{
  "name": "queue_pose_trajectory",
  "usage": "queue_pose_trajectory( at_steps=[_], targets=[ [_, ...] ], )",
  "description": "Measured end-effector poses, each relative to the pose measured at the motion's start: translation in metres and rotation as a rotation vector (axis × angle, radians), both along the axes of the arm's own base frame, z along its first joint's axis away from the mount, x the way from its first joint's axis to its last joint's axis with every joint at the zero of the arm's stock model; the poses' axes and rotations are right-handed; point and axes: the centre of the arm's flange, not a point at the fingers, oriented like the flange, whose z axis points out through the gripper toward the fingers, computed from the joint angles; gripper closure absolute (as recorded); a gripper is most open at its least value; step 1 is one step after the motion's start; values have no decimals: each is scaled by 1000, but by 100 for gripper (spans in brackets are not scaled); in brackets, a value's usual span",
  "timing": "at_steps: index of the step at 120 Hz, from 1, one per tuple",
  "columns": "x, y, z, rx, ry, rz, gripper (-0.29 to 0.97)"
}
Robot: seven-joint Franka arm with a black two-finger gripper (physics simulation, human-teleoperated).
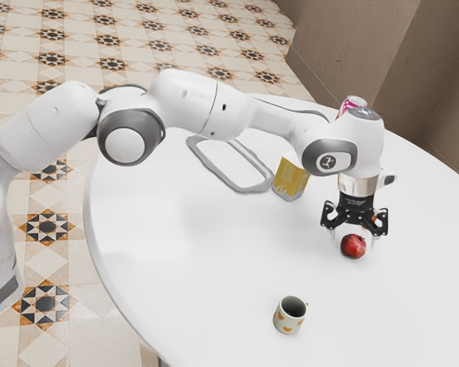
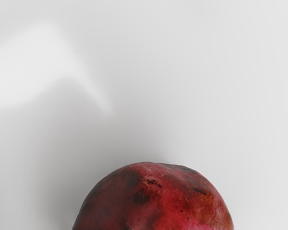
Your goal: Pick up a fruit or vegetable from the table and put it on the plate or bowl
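My gripper (image 1: 357, 230) hangs with its fingers spread, gripping nothing, just above the fruit (image 1: 353, 246). The fruit rests on the round white table (image 1: 199, 252). Its skin is dark red, mottled with black specks and an orange patch. Farther out stand a mug (image 1: 291, 314), a yellow box (image 1: 291, 180) whose print I cannot read, and a grey plate (image 1: 211, 165). Around the table are a patterned tile floor (image 1: 61, 38) and beige walls (image 1: 352, 46).
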Motion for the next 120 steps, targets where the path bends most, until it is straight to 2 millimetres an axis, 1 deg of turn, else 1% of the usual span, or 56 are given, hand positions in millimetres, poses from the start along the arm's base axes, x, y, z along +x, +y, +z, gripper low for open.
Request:
queue_pose_trajectory(
  at_steps=[16,32,45,50,62,71,96,108,114,120],
  targets=[
    [0,-2,0,-1,-5,-2,0],
    [2,-2,-7,-2,-5,-1,1],
    [3,-1,-10,-3,-9,1,3],
    [4,-1,-10,-4,-9,1,4],
    [4,-1,-12,-4,-9,4,16],
    [4,-1,-12,-5,-10,5,23],
    [5,-1,-15,-4,-9,9,28],
    [5,0,-18,-5,-7,12,28],
    [5,0,-18,-4,-7,15,33],
    [5,0,-16,-4,-9,20,35]
  ],
)
